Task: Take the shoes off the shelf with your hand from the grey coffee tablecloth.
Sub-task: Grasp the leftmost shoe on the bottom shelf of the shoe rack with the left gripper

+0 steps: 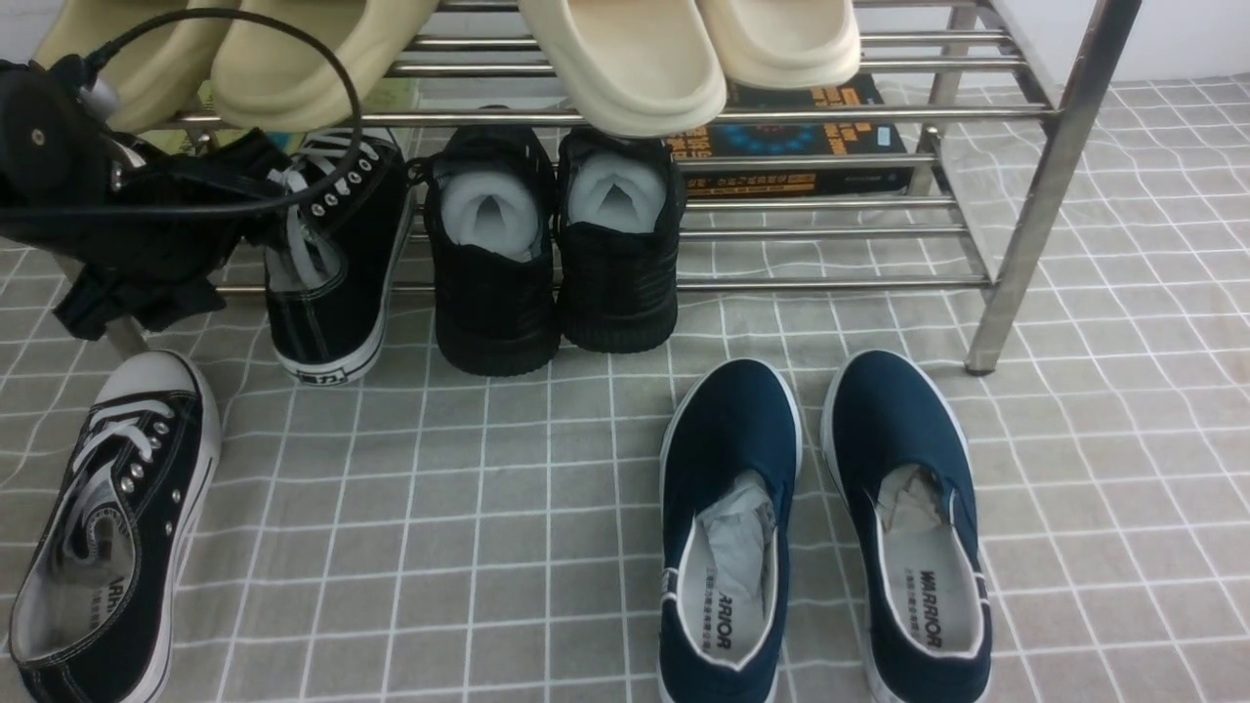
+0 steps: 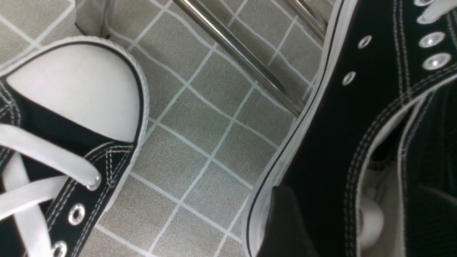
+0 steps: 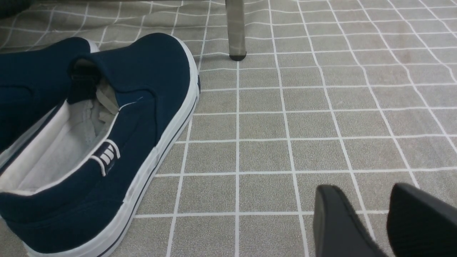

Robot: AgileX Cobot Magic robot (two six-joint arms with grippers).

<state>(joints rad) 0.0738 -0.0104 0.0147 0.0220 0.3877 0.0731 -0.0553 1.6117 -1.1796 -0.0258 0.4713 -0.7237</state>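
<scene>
One black canvas shoe [image 1: 337,264] [image 2: 339,107] leans at the left end of the shelf's [image 1: 1035,186] lower tier, its heel down on the grey coffee tablecloth [image 1: 488,508]. My left gripper, the hand [image 1: 259,229] [image 2: 357,200], is open and nears this shoe's side wall: neither finger is inside the opening yet. The matching shoe [image 1: 117,517] [image 2: 71,89] lies on the cloth at front left. My right gripper [image 3: 364,191] hovers open over bare cloth with nothing between its fingers. It does not show in the front view.
Black knit sneakers [image 1: 552,254] stand beside the canvas shoe on the lower tier. Navy slip-ons [image 1: 820,527] [image 3: 107,125] lie on the cloth, front right. Cream slippers [image 1: 625,59] fill the top tier; a dark box [image 1: 801,137] lies behind. A shelf leg [image 3: 235,28] stands ahead of my right gripper.
</scene>
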